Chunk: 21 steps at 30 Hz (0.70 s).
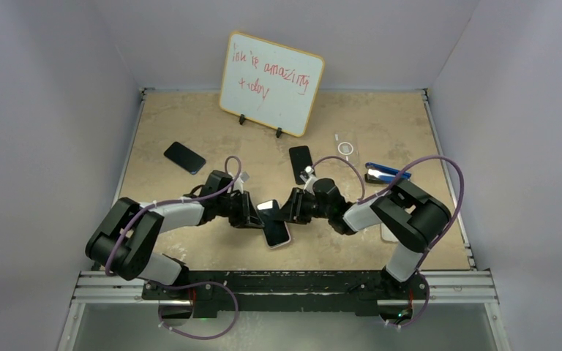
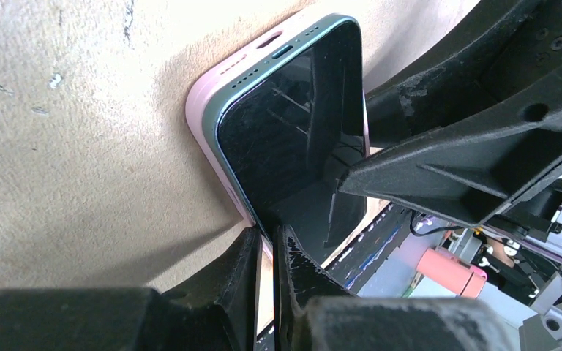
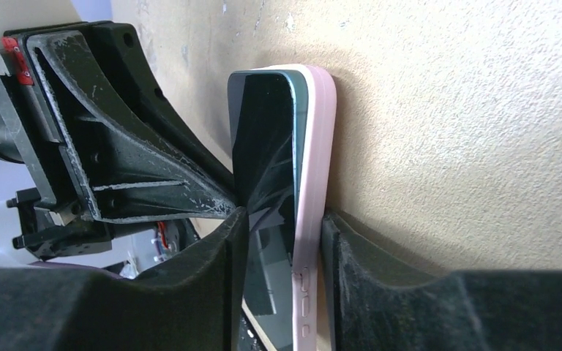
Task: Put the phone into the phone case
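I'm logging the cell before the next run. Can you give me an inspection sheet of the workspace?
Surface: tan table, faint marks.
Job's things: phone partly seated in pink case, between both hands near the middle.
Clutter: two dark phones, white ring, blue object, whiteboard with red writing.
Hands: left hand pinched shut, apparently on the case's edge; right hand closing around phone and case together.
Cables: purple cables loop over both arms, away from the phone.
Surroundings: plain walls on three sides.

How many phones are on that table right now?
3. The pink-cased phone sits front centre; the left dark phone lies far left; the middle dark phone lies in front of the whiteboard. More could hide beneath the arms.
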Each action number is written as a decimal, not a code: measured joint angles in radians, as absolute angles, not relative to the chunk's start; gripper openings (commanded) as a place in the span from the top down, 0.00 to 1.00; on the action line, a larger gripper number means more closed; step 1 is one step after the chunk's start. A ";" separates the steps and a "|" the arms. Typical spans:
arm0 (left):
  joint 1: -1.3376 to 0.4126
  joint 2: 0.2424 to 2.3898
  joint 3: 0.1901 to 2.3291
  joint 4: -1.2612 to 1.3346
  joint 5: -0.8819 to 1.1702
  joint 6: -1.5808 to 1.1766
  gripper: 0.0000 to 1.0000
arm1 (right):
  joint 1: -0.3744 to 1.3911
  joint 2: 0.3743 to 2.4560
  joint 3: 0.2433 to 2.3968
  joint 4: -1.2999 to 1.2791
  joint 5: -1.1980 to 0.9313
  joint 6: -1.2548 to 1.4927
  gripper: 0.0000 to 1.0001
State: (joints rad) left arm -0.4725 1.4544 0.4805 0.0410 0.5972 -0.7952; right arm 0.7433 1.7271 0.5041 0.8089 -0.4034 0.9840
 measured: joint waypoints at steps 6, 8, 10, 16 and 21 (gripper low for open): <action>-0.471 1.454 0.477 0.046 0.601 -0.803 0.90 | 0.742 1.750 0.488 0.860 -0.406 1.007 0.74; -0.471 1.454 0.476 0.048 0.602 -0.805 0.90 | 0.742 1.753 0.484 0.870 -0.407 1.014 0.86; -0.471 1.451 0.474 0.045 0.601 -0.806 0.87 | 0.739 1.754 0.482 0.886 -0.417 1.031 0.98; -0.474 1.402 0.472 0.012 0.600 -0.801 0.48 | 0.739 1.747 0.476 0.932 -0.447 1.051 1.00; -0.453 1.266 0.536 -0.093 0.638 -0.788 0.26 | 0.727 1.645 0.467 0.899 -0.465 1.053 1.00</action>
